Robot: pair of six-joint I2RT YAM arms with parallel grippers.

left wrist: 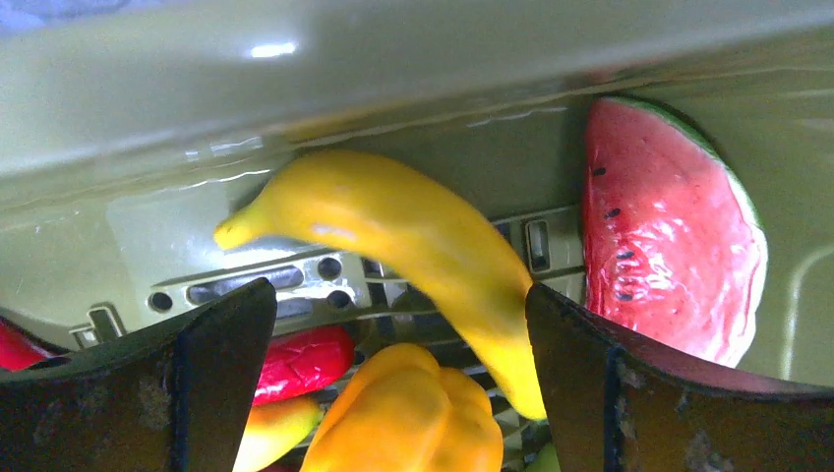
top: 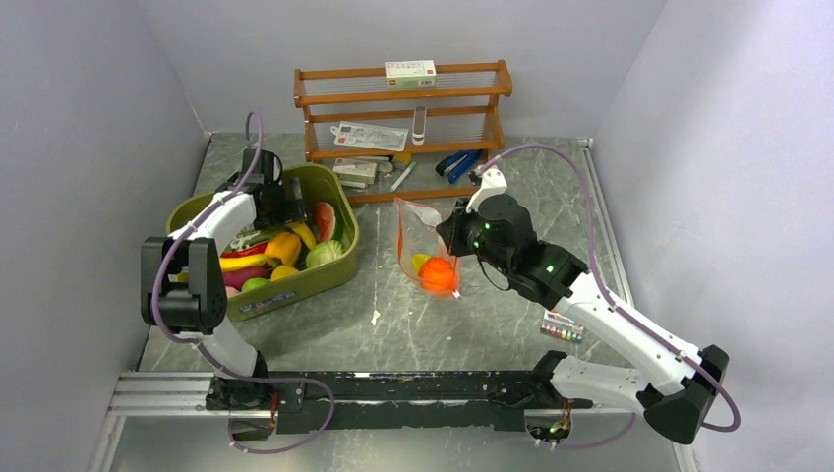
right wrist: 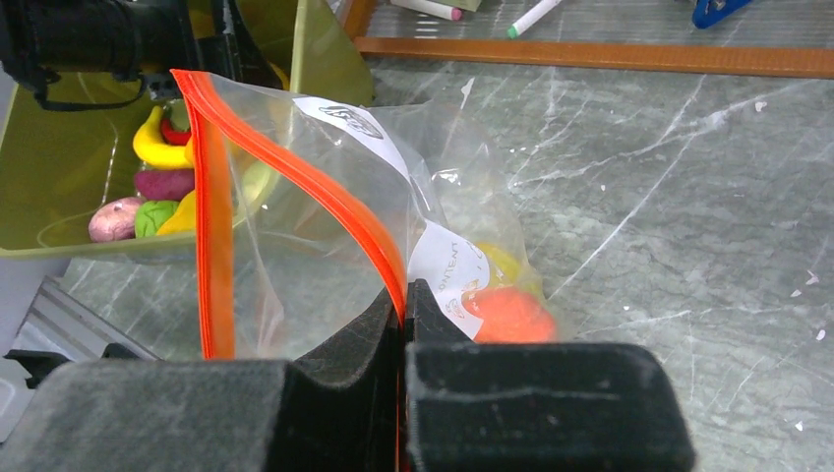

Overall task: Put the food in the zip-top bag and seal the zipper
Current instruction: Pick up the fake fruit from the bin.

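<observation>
The counter [top: 413,324] is grey, with a marble pattern. A wooden rack [top: 452,95] stands along its far edge and carries some white packets. A green tub [top: 305,280] sits close to the left edge, and most of the food lies inside it.

The left end effector [left wrist: 398,290] hangs inside the far part of the tub. Its fingers are apart and hold nothing. Between and just below them lies a banana [left wrist: 393,216]. A watermelon slice [left wrist: 659,246] leans on the tub wall to the right of it, and a yellow pepper [left wrist: 403,413] is nearer to the camera.

The bag [top: 418,231] stands upright near the middle of the counter, between the tub and the right arm. The right end effector [right wrist: 405,295] has its fingers pressed together on the zipper [right wrist: 211,216], at one end of the bag's mouth. The two orange strips run apart from each other, so the mouth is open.

An orange fruit [top: 438,275] rests at the bottom of the bag. A smaller yellow-green piece [top: 420,262] touches it.
</observation>
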